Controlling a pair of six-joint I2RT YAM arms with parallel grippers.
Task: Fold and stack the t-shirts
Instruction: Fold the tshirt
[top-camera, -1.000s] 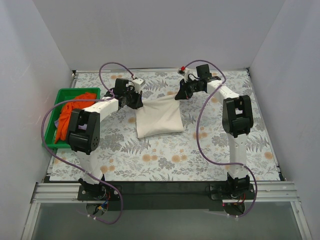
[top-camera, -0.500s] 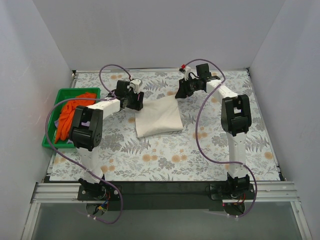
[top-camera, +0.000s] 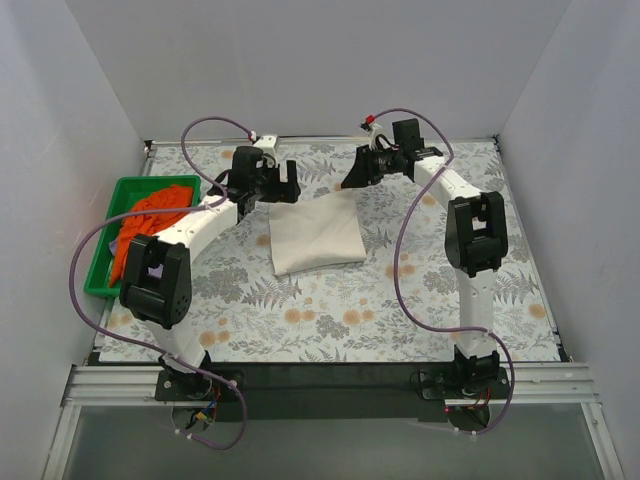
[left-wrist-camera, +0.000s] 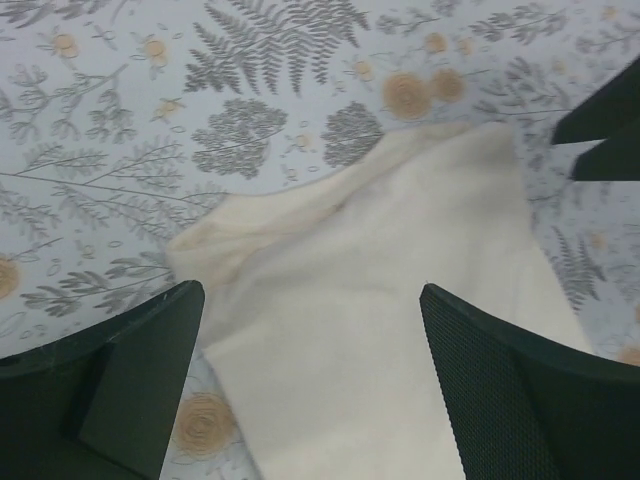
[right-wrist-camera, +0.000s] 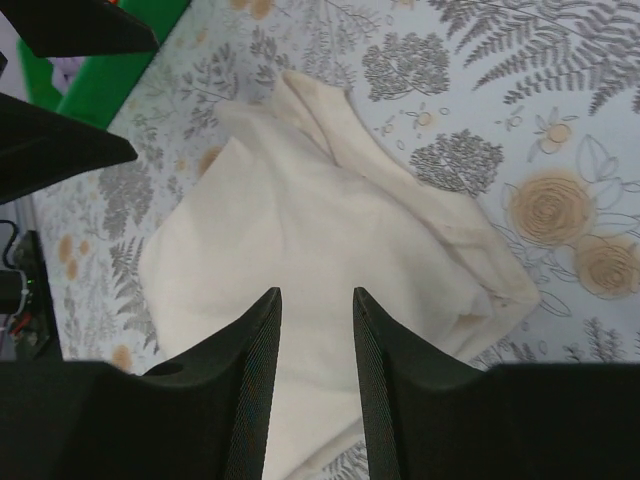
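The cream t-shirt (top-camera: 318, 235) lies folded into a rough rectangle on the floral table, with nothing gripping it. My left gripper (top-camera: 270, 184) hovers over its far left corner, jaws wide open and empty; in the left wrist view the cream t-shirt (left-wrist-camera: 380, 300) lies below the gripper (left-wrist-camera: 310, 290). My right gripper (top-camera: 352, 178) hangs above the far right corner, open with a narrower gap. Its view shows the cream t-shirt (right-wrist-camera: 300, 230) beneath the gripper (right-wrist-camera: 316, 292). The orange t-shirt (top-camera: 150, 215) lies in the green tray. The lavender one is mostly hidden.
The green plastic tray (top-camera: 130, 183) stands at the table's left edge, close to the left arm's elbow; its corner (right-wrist-camera: 110, 80) shows in the right wrist view. White walls enclose the table on three sides. Purple cables loop from both arms.
Both grippers went from shut on the cream shirt's far edge to open, letting it go. They lifted and drew back toward the far side. The shirt settled flat.
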